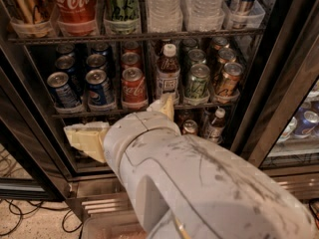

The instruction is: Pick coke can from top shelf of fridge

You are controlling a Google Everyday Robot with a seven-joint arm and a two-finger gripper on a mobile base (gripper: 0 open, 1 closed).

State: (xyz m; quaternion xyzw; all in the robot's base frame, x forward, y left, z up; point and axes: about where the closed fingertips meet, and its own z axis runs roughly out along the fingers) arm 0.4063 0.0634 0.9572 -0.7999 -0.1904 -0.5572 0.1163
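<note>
Top shelf (199, 34) of the fridge (271, 108), left to right: a gold can (27, 6), the coke can (75, 4) with white Coca-Cola script in a clear tray (75, 29), a green-and-white can (121, 6), water bottles (162, 6). Middle rack (99, 112): blue Pepsi cans (99, 88), a second red can (133, 86), a white-capped bottle (168, 73). The gripper (119, 118), spread wide and empty, hangs just below this rack, well under the coke can. The white arm (209, 193) hides the lower right.
</note>
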